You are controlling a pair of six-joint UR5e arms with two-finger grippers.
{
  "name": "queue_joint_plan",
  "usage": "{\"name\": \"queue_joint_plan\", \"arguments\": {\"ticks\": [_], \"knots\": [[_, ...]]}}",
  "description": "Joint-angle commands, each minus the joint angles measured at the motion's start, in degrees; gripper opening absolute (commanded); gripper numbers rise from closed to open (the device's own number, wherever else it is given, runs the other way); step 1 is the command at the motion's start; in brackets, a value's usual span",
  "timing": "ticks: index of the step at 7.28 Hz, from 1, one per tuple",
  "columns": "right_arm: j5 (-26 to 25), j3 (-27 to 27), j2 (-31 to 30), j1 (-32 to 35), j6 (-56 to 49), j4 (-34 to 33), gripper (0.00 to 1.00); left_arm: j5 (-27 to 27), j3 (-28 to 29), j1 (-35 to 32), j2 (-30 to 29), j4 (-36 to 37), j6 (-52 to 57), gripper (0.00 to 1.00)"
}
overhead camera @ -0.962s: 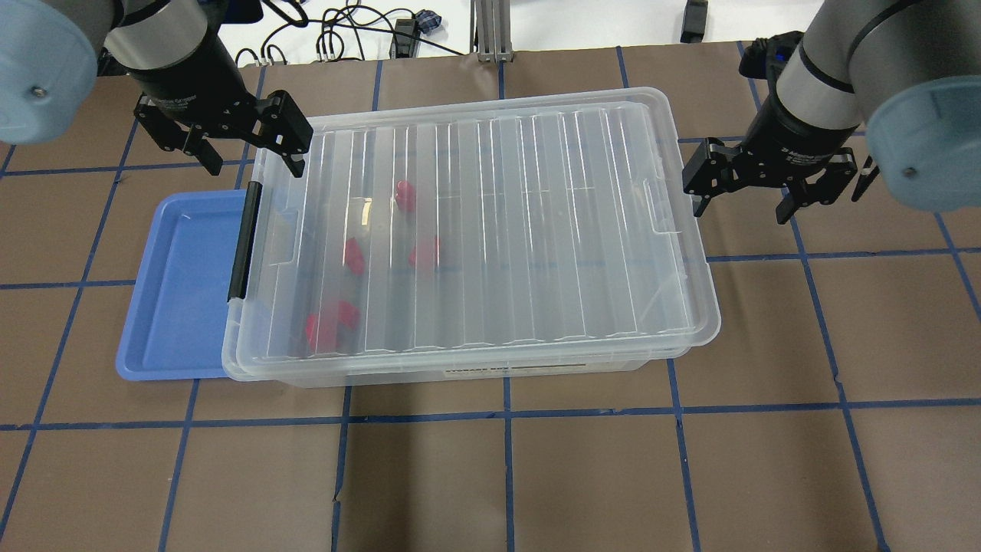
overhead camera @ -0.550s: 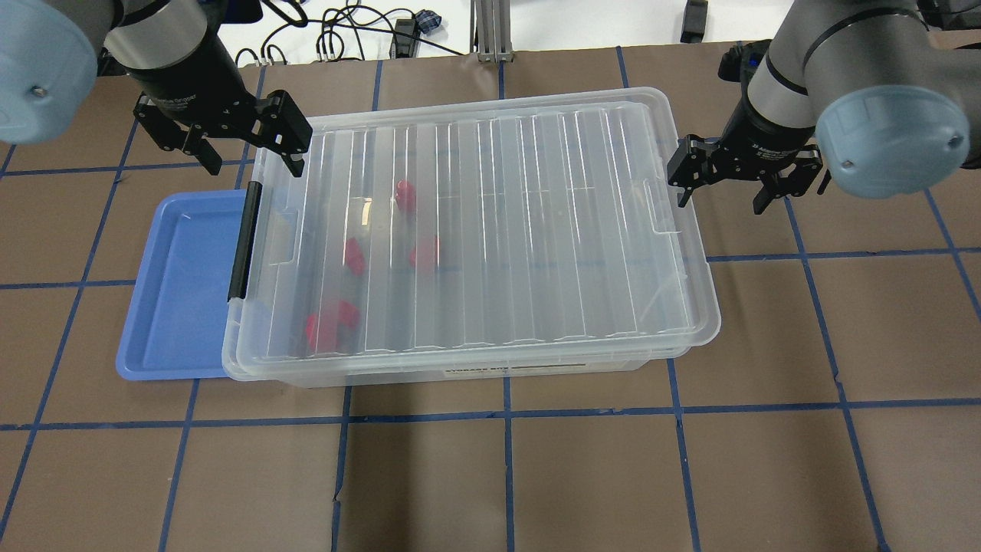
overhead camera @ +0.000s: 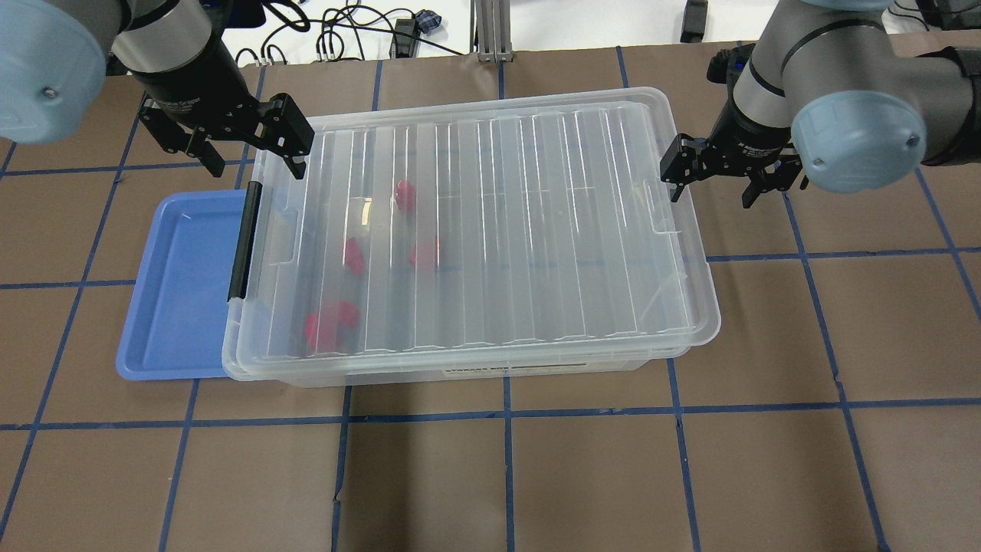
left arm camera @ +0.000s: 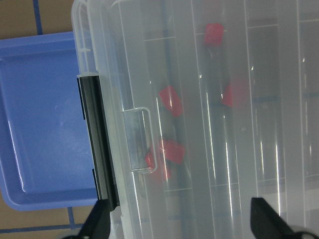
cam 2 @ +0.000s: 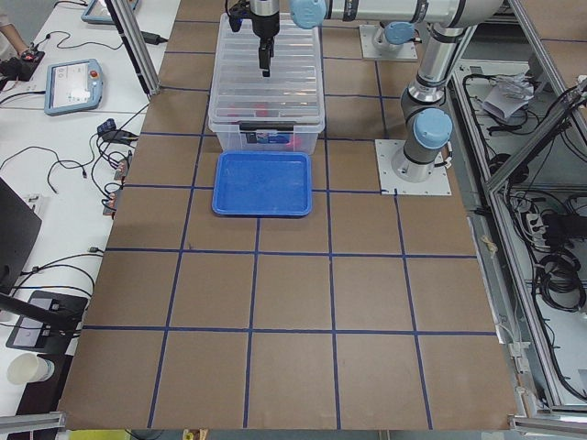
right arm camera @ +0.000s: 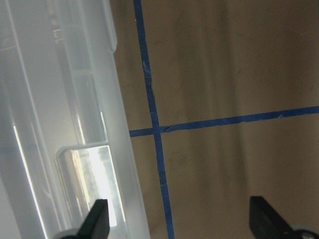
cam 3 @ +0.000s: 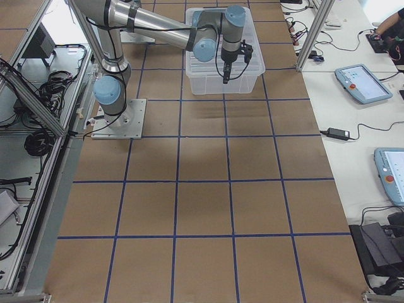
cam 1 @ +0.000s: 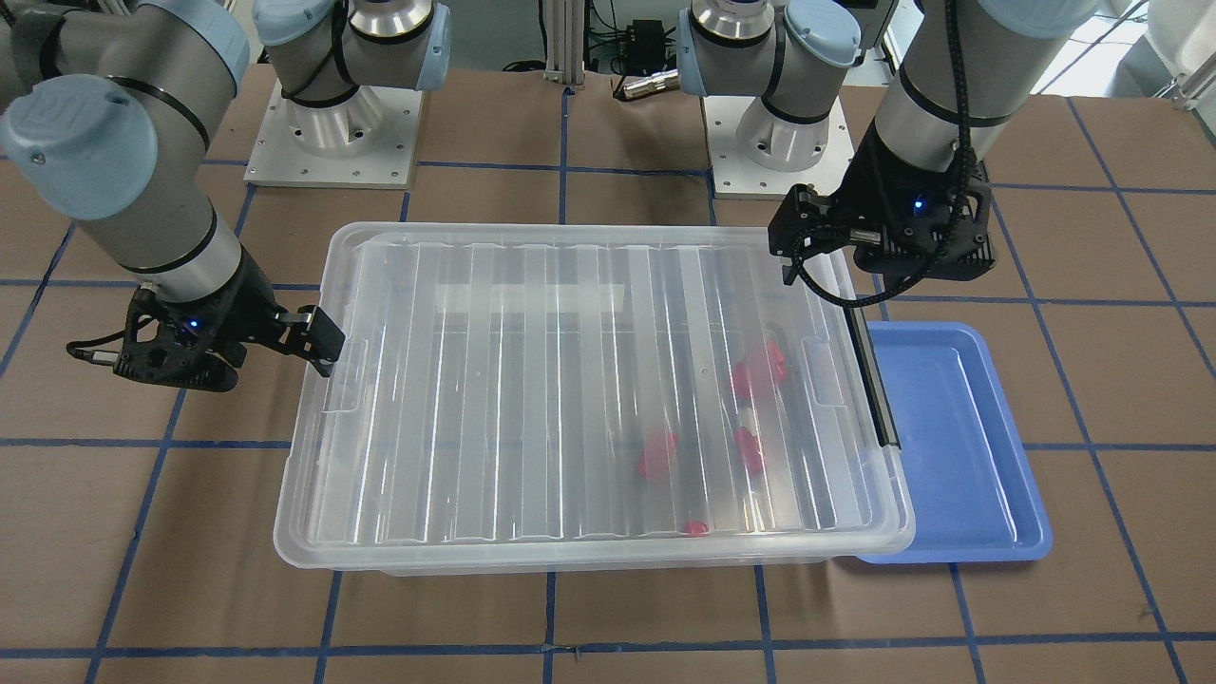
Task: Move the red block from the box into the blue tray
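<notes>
The box (overhead camera: pixel 536 230) is a clear bin with its ribbed lid on; it also shows in the front view (cam 1: pixel 532 380). Several red blocks (overhead camera: pixel 405 195) lie inside near its left end, seen through the lid in the left wrist view (left arm camera: pixel 170 101). The blue tray (overhead camera: pixel 180 284) lies empty against that end, beside the black latch bar (overhead camera: pixel 244 241). My left gripper (overhead camera: pixel 249 153) is open and empty over the middle of the box's left end. My right gripper (overhead camera: pixel 711 188) is open and empty, straddling the box's right end rim (right arm camera: pixel 119 149).
The table is brown with a blue tape grid (overhead camera: pixel 506 414). Cables (overhead camera: pixel 345 31) and a metal post (overhead camera: pixel 487 31) lie beyond the far edge. The two arm bases (cam 1: pixel 332 123) stand behind the box.
My right gripper has moved left, from beside the box up to its right end rim. My left gripper has hardly moved. The box, the blocks and the tray have not moved.
</notes>
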Motion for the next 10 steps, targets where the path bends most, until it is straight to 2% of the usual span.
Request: {"name": "queue_joint_plan", "arguments": {"ticks": [1, 6, 10], "knots": [[-0.03, -0.21, 0.94, 0.00, -0.13, -0.09, 1.00, -0.03, -0.46, -0.03, -0.42, 0.17, -0.04, 1.00], [-3.80, -0.56, 1.82, -0.44, -2.15, -1.93, 1.00, -0.03, -0.21, -0.03, -0.24, 0.43, -0.04, 1.00], [-5.13, -0.65, 1.38, -6.05, -8.82, -2.11, 1.00, -0.11, -0.12, -0.03, -0.33, 0.52, -0.13, 1.00]]}}
